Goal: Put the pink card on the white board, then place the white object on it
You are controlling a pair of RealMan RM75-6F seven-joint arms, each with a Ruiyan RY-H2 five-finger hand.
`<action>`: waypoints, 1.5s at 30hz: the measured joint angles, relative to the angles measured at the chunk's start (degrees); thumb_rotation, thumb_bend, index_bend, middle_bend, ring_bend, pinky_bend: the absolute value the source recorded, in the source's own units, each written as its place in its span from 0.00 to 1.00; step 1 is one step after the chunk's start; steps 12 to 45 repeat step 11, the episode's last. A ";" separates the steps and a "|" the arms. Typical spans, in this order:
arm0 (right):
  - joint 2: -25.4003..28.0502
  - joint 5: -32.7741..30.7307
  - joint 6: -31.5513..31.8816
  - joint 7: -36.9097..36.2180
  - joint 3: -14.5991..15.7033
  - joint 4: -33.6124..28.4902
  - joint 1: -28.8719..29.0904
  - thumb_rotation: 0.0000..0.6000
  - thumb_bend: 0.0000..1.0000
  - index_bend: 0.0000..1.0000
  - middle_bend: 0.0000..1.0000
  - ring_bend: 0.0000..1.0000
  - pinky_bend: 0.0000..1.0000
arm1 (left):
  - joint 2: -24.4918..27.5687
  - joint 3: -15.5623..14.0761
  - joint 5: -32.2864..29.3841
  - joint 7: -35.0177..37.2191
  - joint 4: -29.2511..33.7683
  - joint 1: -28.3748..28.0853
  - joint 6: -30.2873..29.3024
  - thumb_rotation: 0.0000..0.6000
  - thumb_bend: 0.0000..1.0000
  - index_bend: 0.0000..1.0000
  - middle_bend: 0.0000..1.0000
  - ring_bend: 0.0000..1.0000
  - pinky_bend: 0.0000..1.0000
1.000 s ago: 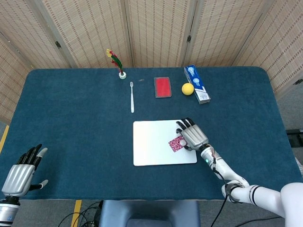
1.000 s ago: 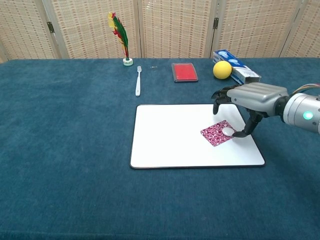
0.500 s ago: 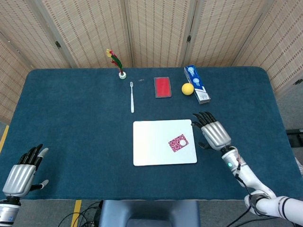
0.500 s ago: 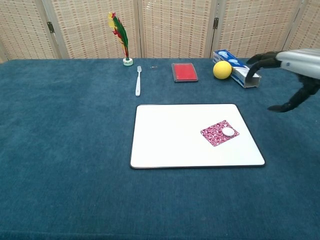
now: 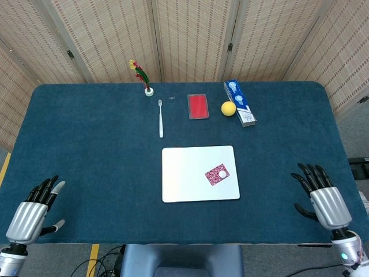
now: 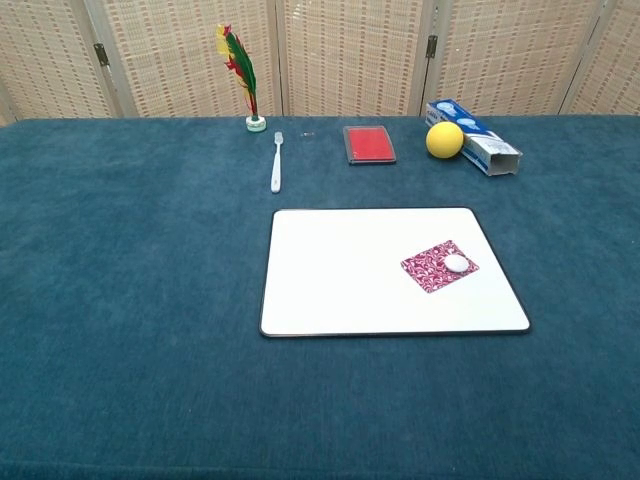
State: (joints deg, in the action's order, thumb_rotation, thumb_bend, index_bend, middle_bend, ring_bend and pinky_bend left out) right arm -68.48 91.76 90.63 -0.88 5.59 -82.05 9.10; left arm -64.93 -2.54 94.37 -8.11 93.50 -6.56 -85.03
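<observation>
1. From the head camera, your right hand [image 5: 327, 199] sits at the near right edge of the dark blue cloth-covered table [image 5: 92, 150], fingers spread apart and holding nothing. Your left hand [image 5: 31, 210] is at the near left corner, fingers likewise apart and empty.
2. The flat white rectangular board [image 5: 190, 173] lies well to the left of your right hand, toward the table's middle. The small pink patterned card [image 5: 217, 174] lies on the board's right part, the side closer to your right hand, and the small round white object [image 5: 222, 173] rests on top of the card.
3. Far beyond both hands, along the back of the table, you have a red-and-green feather shuttlecock [image 5: 141, 75] standing upright, a white toothbrush [image 5: 160, 118], a red rectangular pad in a dark frame [image 5: 198, 106], a yellow ball [image 5: 229, 108] and a blue-and-white carton [image 5: 240, 103] just beside the ball. Nothing lies between your right hand and the board.
4. From the chest camera, neither hand shows. The board [image 6: 340, 270] carries the card [image 6: 432, 268] near its right edge with the white object [image 6: 456, 263] on it. The shuttlecock [image 6: 240, 70], toothbrush [image 6: 276, 162], red pad [image 6: 369, 144], ball [image 6: 444, 139] and carton [image 6: 478, 137] line the far side.
</observation>
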 measured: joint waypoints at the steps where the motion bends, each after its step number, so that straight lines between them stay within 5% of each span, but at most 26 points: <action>1: -0.04 0.01 0.20 0.53 0.10 0.48 -0.50 1.00 0.12 0.18 0.04 0.00 0.00 | 0.04 -0.11 0.33 0.21 -0.05 0.02 -0.09 1.00 0.17 0.05 0.00 0.00 0.19; 45: 1.63 0.57 -1.67 2.20 -0.46 -2.48 -1.43 1.00 0.12 0.17 0.04 0.00 0.00 | -0.02 -0.05 -0.39 -1.62 -0.13 1.21 -1.37 1.00 0.17 0.06 0.00 0.00 0.19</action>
